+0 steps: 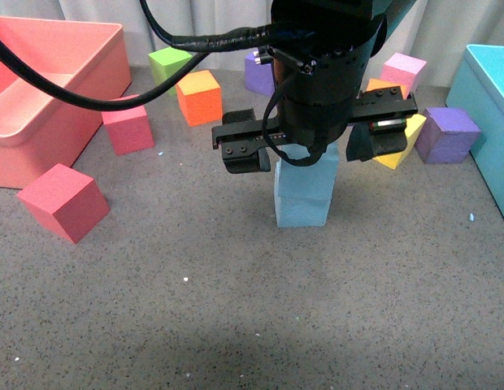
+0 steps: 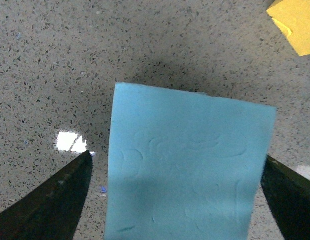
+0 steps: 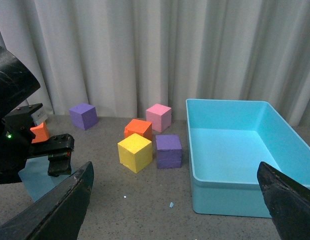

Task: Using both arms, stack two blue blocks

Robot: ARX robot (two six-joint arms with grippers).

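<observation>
Left tool hangs at a tilt over the two blue blocks, its jaws spread wide, one on each side of the upper cube with a clear gap to the foam in the left wrist view, so it grips nothing. Those blocks stand one on the other near the middle of the grey surface, the upper one sitting fairly square on the lower as far as I can see past the arm. To my eye the stack is made and the step in hand is the release; done well, that means lifting the tool straight up, jaws kept wide, with no sideways drift that could brush the top cube off its mate.

Right tool is held well back from the stack, its jaws also far apart and bare, pointing toward the turquoise bin.

That bin shows only its bare floor; nothing lies in it. A coral bin sits at the far left of the surface, and what I can see of its inside is bare too.
</observation>
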